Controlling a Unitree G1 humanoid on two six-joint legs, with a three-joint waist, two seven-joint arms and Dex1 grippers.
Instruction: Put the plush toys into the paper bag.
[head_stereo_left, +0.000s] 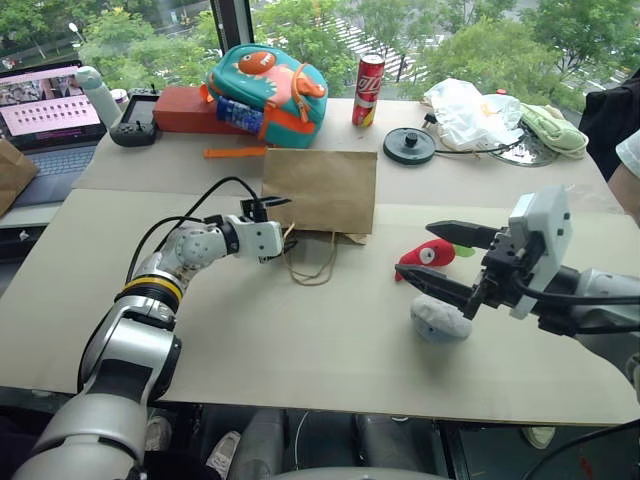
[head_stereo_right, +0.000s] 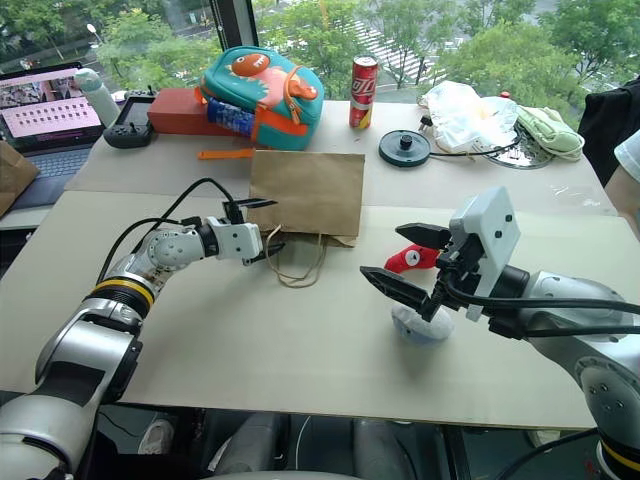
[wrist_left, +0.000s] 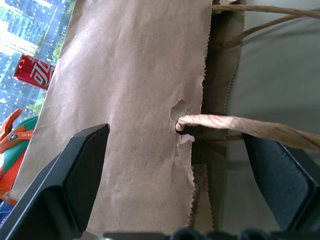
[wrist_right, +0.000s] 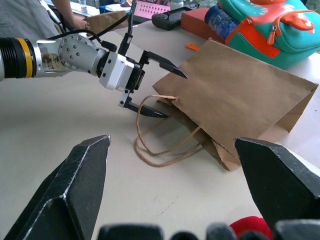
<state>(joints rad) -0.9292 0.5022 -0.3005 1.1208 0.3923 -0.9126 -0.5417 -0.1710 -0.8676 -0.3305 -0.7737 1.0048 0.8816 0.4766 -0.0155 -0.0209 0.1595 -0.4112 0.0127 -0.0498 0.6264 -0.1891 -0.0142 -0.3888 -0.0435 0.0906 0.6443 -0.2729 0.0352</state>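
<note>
The brown paper bag (head_stereo_left: 320, 190) lies flat on the table with its mouth toward me, and its cord handles (head_stereo_left: 310, 262) trail onto the tabletop. My left gripper (head_stereo_left: 285, 228) is open at the bag's left mouth corner. One finger is above the paper (wrist_left: 125, 100) and one is below, with a handle cord (wrist_left: 225, 125) running between them. The red chili plush toy (head_stereo_left: 435, 253) and the pale grey-blue plush toy (head_stereo_left: 438, 320) lie right of the bag. My right gripper (head_stereo_left: 413, 250) hovers open just above both toys and holds nothing.
A teal backpack (head_stereo_left: 268, 85), a red box (head_stereo_left: 185, 108), a red can (head_stereo_left: 369, 88), a black disc (head_stereo_left: 409, 145) and a white plastic bag (head_stereo_left: 470, 110) line the far side. A laptop (head_stereo_left: 40, 110) sits far left. A person's sleeve (head_stereo_left: 630, 150) is at the right edge.
</note>
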